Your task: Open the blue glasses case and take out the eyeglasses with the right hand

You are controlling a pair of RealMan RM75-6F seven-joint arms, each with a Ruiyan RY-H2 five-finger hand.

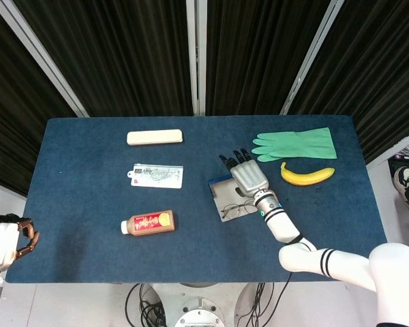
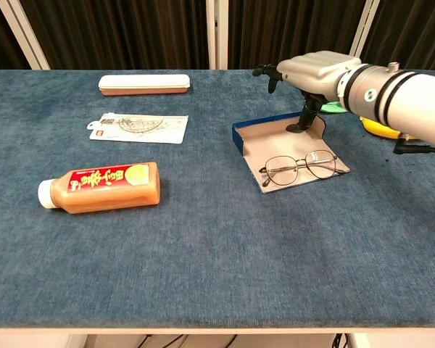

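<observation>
The blue glasses case (image 1: 217, 185) (image 2: 239, 135) lies open right of the table's middle, its grey flap spread toward the front. Thin-framed eyeglasses (image 1: 237, 210) (image 2: 299, 168) lie flat on the flap's front part, free of any hand. My right hand (image 1: 245, 176) (image 2: 315, 69) hovers over the case's back part with fingers spread forward and nothing in them. In the chest view its thumb points down to the case's inner floor. My left hand (image 1: 25, 237) shows only at the table's front left corner, in the head view; its state is unclear.
A brown drink bottle (image 1: 148, 222) (image 2: 101, 187) lies front left. A printed packet (image 1: 157, 174) (image 2: 138, 127) and a cream case (image 1: 155, 137) (image 2: 143, 84) lie behind it. A green glove (image 1: 296, 144) and a banana (image 1: 307, 175) lie right of the hand.
</observation>
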